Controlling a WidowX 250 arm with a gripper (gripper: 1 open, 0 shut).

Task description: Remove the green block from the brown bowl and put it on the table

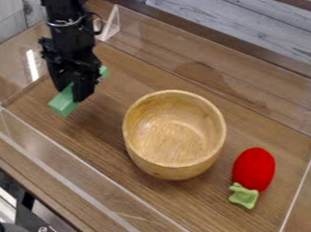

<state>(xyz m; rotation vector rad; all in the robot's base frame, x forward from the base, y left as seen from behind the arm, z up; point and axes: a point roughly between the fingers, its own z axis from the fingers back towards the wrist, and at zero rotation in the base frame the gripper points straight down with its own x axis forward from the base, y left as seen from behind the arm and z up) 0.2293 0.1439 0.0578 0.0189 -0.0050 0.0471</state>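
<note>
Green block (64, 99) in claw (72, 88), apparently unlabelled.

Table (186, 66): brown wood-grain top, clear plastic walls (19, 51) standing along its edges, with glare on the panels. On it, right of centre, a round light wooden bowl (174, 134) with a thick rim, upright, visible grain inside. Near the right wall, apart from the bowl, a red rounded toy (254, 167) with a small green leaf (244, 196) at its near end, resting on the wood. Left part of the tabletop shows bare grain.
</note>
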